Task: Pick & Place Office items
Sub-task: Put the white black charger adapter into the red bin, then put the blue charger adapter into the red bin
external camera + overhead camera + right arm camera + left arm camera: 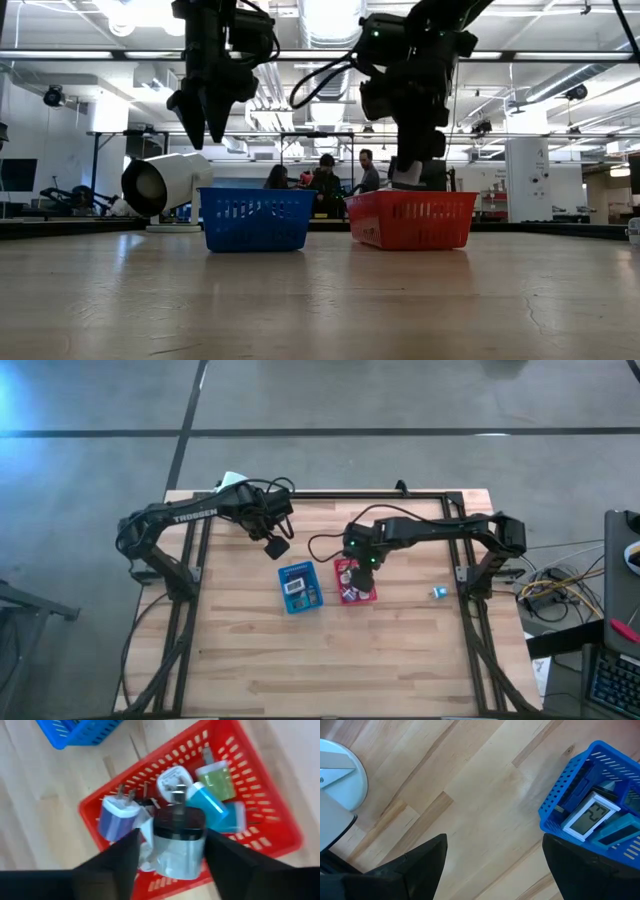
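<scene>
Right gripper (170,845) directly over the red basket (357,582), low at its rim in the low view; fingers (117,852) parted to either side of a grey-white charger plug with a black top (177,840); whether the pads actually touch it I cannot tell, so held or just released is undecided; the plug sits above the basket's contents

Red basket holds several small charger plugs: a purple-white one with prongs (117,815), a white one (172,782), a green one (217,780), a teal one (212,807); all lie loose inside the walls

Blue basket (299,588) just beside the red one, on its left in the high view; inside, a white-framed digital display (590,815) tilted against dark and teal flat pieces

One small teal piece (438,592) lies alone on the table (330,660), well apart from the red basket, toward the right arm's base

Left gripper (492,860) hangs above bare wood near the blue basket, fingers spread wide, nothing between them; a white lamp stands behind it
</scene>
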`<act>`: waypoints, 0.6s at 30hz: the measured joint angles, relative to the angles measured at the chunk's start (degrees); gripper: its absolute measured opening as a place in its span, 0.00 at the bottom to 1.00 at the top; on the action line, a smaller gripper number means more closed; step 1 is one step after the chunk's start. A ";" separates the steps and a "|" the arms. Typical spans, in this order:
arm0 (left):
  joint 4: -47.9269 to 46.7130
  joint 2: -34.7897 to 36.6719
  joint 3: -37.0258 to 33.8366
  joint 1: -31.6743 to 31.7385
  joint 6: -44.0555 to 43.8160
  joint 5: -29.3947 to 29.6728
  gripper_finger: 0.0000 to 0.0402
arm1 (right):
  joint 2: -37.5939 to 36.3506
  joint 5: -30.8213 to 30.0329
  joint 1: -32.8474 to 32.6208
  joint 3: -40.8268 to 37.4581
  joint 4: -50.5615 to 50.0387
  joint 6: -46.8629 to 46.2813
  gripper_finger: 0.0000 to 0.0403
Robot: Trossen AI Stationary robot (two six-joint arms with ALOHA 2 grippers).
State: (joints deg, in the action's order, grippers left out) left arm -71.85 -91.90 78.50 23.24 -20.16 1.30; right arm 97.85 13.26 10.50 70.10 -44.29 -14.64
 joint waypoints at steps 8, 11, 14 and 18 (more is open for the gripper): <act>-0.01 0.00 0.00 -0.01 0.01 0.00 0.83 | 0.26 2.01 -0.02 -0.11 -0.25 -3.71 0.75; -0.01 0.00 0.00 -0.01 0.02 0.00 0.83 | 0.26 1.99 -0.02 0.41 -0.33 -4.04 0.78; 0.01 0.00 0.00 -0.01 0.59 0.00 0.83 | 0.17 1.99 -0.04 2.25 -1.00 -3.94 0.79; 0.01 0.00 0.00 -0.01 1.57 0.00 0.83 | -0.01 -0.58 -0.04 7.40 -6.44 -1.06 0.79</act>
State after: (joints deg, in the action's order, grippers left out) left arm -71.83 -91.90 78.50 23.23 -18.60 1.30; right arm 97.83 12.68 10.46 77.50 -50.73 -15.70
